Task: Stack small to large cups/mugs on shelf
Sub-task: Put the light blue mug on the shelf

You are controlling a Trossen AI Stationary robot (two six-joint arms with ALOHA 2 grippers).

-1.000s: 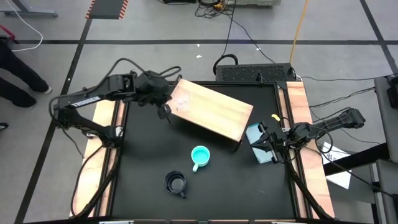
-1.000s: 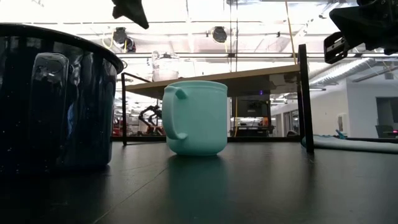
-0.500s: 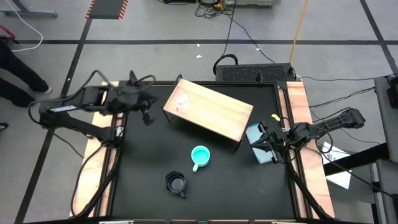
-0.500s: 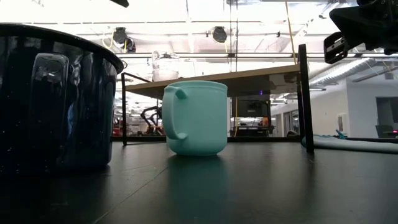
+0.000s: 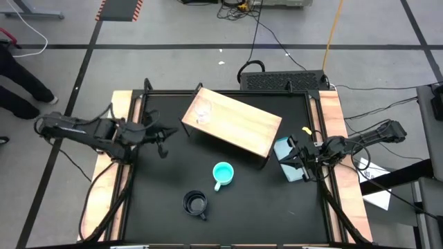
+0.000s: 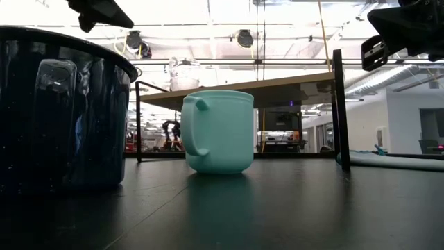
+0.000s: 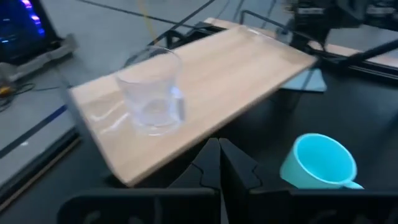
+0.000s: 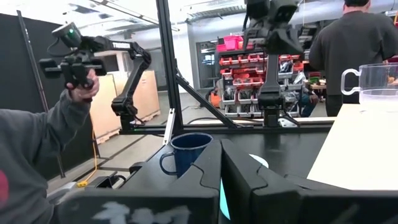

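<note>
We see the small clear transparent glass cup standing upright on the light wooden rectangular shelf, at the shelf's upper-left corner in the high view, just above the middle of the frame. Below the shelf, near the centre, the mid-sized turquoise mug with a handle stands on the black desk, its mouth up. The larger black mug with a handle stands lower and to the left of it, apart from it. In the low view the black mug fills the left of the frame and the turquoise mug stands at the centre.

We find the left gripper at the left of the high view, over the desk's left part, well apart from the shelf, its jaws pressed together and empty. The right gripper waits at the right of the frame, over a flat light-blue rectangular item, its jaws also pressed together.
</note>
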